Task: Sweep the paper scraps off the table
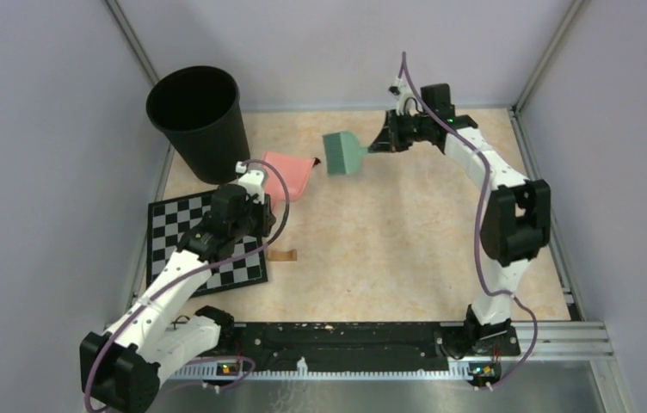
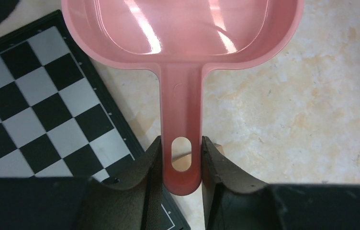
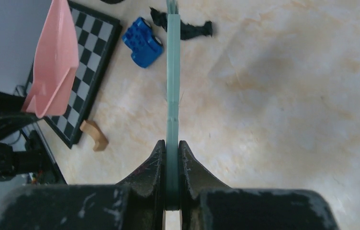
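While left fingers clamp the glossy pink dustpan by its slotted handle, right fingers pinch a flat green brush.

We see two arms built of white shells and black joint housings, the left arm and the right arm. A purple cable loops loosely along each. The left gripper and right gripper have matte black fingers, curved and faintly scuffed. We note a small green light by the right wrist.
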{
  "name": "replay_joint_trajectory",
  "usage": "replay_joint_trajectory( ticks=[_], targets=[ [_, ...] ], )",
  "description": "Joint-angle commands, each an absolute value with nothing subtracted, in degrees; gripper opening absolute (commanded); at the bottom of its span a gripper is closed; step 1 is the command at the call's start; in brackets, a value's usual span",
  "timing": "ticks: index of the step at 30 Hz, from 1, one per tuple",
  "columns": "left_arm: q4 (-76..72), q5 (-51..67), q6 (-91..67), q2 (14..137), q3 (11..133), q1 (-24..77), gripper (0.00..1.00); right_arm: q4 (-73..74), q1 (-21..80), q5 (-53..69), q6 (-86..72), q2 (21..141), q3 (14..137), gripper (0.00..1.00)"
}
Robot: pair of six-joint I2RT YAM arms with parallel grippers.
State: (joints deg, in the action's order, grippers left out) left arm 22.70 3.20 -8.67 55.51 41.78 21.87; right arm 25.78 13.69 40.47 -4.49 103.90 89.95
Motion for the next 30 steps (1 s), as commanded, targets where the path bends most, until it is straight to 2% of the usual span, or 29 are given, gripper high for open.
replay_joint_trajectory(
  ticks=[1, 4, 7, 14, 24, 30],
  targets=[
    [16.66, -4.07, -7.50, 51.52, 40.27, 22.12, 0.00, 22.47, 16.20, 45.33, -15.18, 114.06, 102.23, 0.00],
    [16.78, -3.56, -7.26, 52.07, 40.16, 22.09, 0.00, 16.21, 17.91, 51.81, -24.93, 122.71, 107.43, 0.00],
    [17.60, -4.00, -7.27, 53.40, 40.76, 22.13, 0.00, 6.91, 19.22, 53.27, -35.72, 128.80, 109.47, 0.00],
    [17.58, -4.22, -7.48, 55.29, 40.92, 22.11, 0.00, 9.72, 21.25, 43.59, -40.99, 136.92, 116.57, 0.00],
    [17.67, -3.01, -7.04, 57.50, 41.37, 22.09, 0.00, 8.09, 19.82, 42.14, -43.44, 137.12, 111.53, 0.00],
    [17.53, -2.54, -7.09, 57.00, 41.36, 22.12, 0.00, 10.91, 17.71, 37.98, -41.72, 130.82, 104.05, 0.00]
  ],
)
